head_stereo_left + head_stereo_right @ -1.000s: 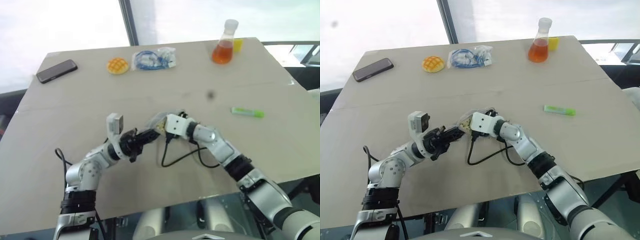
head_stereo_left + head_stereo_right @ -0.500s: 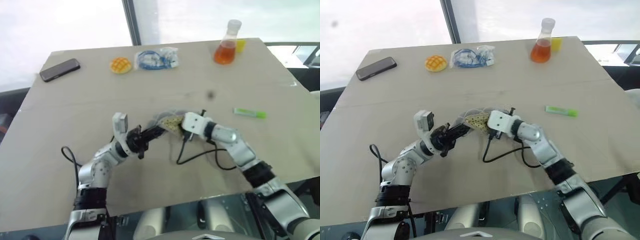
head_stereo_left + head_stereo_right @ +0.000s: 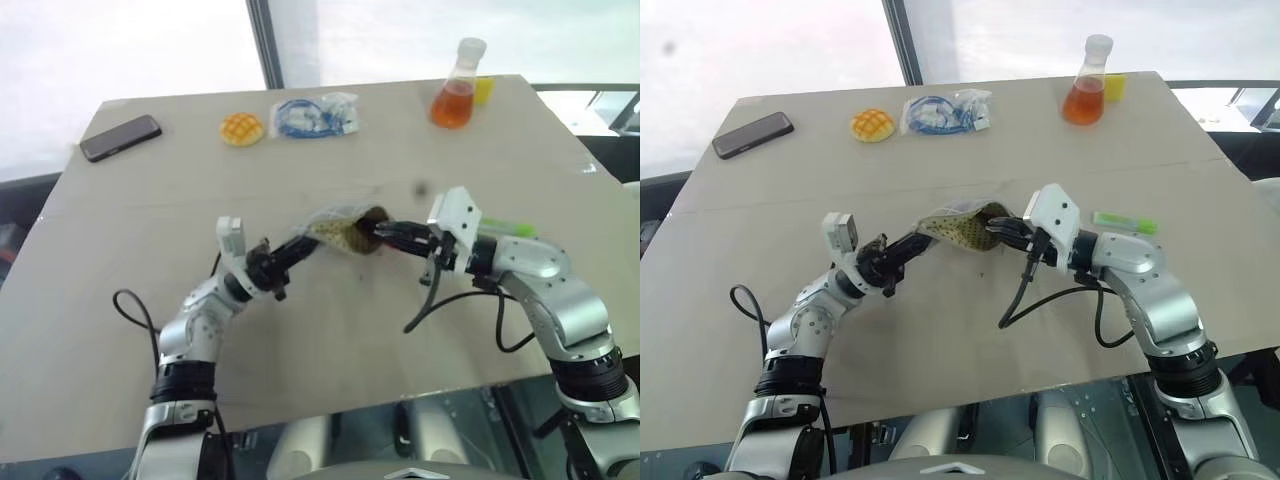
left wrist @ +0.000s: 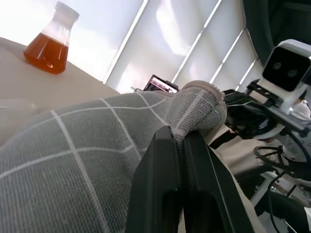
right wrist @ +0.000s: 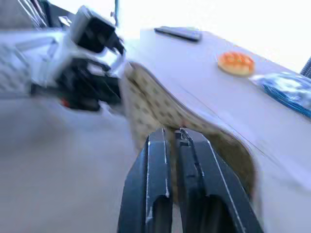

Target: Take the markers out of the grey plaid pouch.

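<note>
The left gripper (image 3: 902,248) is pinched tight on one end of the grey plaid pouch (image 3: 958,226), holding it up off the bench (image 3: 940,330) with its yellowish lining showing. Facing it, the right gripper (image 3: 383,233) has its fingers at the pouch's open mouth — nearly closed, in the wrist view, with only a sliver of gap between them. Whether they have a marker between them cannot be made out; nothing shows in that gap. One lime-green marker (image 3: 1125,221) lies on the bench just past the right wrist, already out. The step in hand looks like drawing the next marker from the pouch; the next move would call for a firm hold on whatever is inside and a straight pull away from the mouth — the left gripper keeping the fabric steady.
</note>
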Controlling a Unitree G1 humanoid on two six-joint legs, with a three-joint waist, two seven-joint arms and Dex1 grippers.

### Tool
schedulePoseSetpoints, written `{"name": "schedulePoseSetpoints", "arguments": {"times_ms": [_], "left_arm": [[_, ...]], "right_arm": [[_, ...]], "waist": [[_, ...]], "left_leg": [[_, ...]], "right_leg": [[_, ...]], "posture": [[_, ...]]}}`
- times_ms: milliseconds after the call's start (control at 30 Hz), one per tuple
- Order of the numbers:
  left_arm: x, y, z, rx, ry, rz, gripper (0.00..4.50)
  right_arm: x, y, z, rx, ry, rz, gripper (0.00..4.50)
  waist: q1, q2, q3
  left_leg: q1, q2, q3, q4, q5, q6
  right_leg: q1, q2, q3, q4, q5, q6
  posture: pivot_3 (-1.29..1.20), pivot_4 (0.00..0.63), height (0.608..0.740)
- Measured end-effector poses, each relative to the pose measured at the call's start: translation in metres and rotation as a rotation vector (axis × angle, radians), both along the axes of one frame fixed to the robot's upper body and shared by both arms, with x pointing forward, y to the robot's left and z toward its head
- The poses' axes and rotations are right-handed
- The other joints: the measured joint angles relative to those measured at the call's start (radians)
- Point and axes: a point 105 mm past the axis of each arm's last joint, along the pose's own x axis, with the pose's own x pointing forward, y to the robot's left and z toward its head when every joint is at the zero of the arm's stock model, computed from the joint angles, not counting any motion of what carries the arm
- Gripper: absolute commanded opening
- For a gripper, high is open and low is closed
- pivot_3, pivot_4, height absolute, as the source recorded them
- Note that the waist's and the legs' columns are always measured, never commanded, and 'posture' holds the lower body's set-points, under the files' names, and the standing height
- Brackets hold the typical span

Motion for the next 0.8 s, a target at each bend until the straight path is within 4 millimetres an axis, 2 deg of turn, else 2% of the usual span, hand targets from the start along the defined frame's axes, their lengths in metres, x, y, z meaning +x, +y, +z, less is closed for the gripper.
{"name": "schedulePoseSetpoints", "arguments": {"times_ms": [133, 200, 233, 300, 333, 467, 567, 700, 800], "left_arm": [[0.005, 0.003, -0.001, 0.015, -0.014, 0.047, 0.00], [0.005, 0.003, -0.001, 0.014, -0.015, 0.050, 0.00], [0.005, 0.003, -0.001, 0.014, -0.018, 0.052, 0.00], [0.004, 0.003, -0.003, 0.015, -0.020, 0.052, 0.00], [0.001, 0.004, -0.006, 0.020, -0.013, 0.051, 0.00], [-0.001, -0.001, -0.007, 0.018, -0.018, 0.038, 0.00], [-0.002, -0.004, -0.006, 0.037, -0.037, 0.031, 0.00], [-0.004, -0.006, -0.008, 0.049, -0.042, 0.023, 0.00], [-0.005, -0.007, -0.007, 0.062, -0.058, 0.013, 0.00]], "right_arm": [[-0.003, -0.014, 0.012, 0.001, -0.001, -0.044, 0.30], [0.009, -0.029, 0.005, -0.085, -0.006, -0.147, 0.30], [0.019, -0.038, -0.001, -0.124, 0.002, -0.213, 0.84], [0.030, -0.047, -0.012, -0.157, 0.036, -0.281, 1.57], [0.038, -0.042, -0.019, -0.142, 0.081, -0.307, 1.99], [0.043, -0.006, -0.025, -0.102, 0.192, -0.280, 1.99], [0.048, 0.008, -0.031, -0.073, 0.280, -0.299, 1.99], [0.050, 0.012, -0.038, -0.094, 0.333, -0.328, 1.99], [0.056, 0.013, -0.051, -0.141, 0.371, -0.367, 1.99]], "waist": [[0.006, 0.000, 0.000], [0.008, 0.000, 0.000], [0.009, 0.000, 0.000], [0.009, 0.000, 0.000], [0.004, 0.000, 0.000], [-0.002, 0.000, 0.000], [0.001, 0.000, 0.000], [0.006, 0.000, 0.000], [0.004, 0.000, 0.000]], "left_leg": [[0.000, -0.001, 0.000, 0.000, 0.000, 0.000], [0.000, -0.001, 0.001, 0.000, 0.000, 0.000], [0.000, -0.001, 0.001, 0.000, 0.000, 0.000], [0.000, 0.000, 0.002, 0.000, 0.000, 0.000], [0.000, 0.001, 0.002, 0.000, 0.000, 0.000], [-0.001, 0.001, 0.001, -0.001, 0.000, 0.000], [-0.001, -0.001, 0.002, -0.001, 0.000, 0.000], [-0.001, -0.001, 0.002, -0.001, 0.000, 0.000], [-0.001, 0.000, 0.001, -0.001, 0.000, 0.000]], "right_leg": [[0.000, -0.001, 0.000, -0.001, 0.000, 0.000], [0.000, -0.001, 0.000, -0.001, 0.000, 0.000], [0.000, -0.001, 0.000, -0.001, 0.000, 0.000], [0.000, -0.001, 0.000, -0.001, 0.000, 0.000], [-0.001, 0.000, 0.001, -0.001, 0.000, 0.000], [-0.002, 0.001, 0.001, 0.000, 0.003, -0.004], [-0.001, 0.000, 0.001, -0.001, 0.003, -0.004], [-0.001, 0.000, 0.001, -0.001, 0.003, -0.004], [-0.001, 0.001, 0.001, 0.000, 0.003, -0.004]], "posture": [[0.00, 0.150, 0.740], [0.00, 0.150, 0.740], [0.00, 0.150, 0.740], [0.00, 0.150, 0.740], [0.00, 0.150, 0.740], [0.00, 0.150, 0.740], [0.00, 0.150, 0.740], [0.00, 0.150, 0.740], [0.00, 0.150, 0.740]]}}
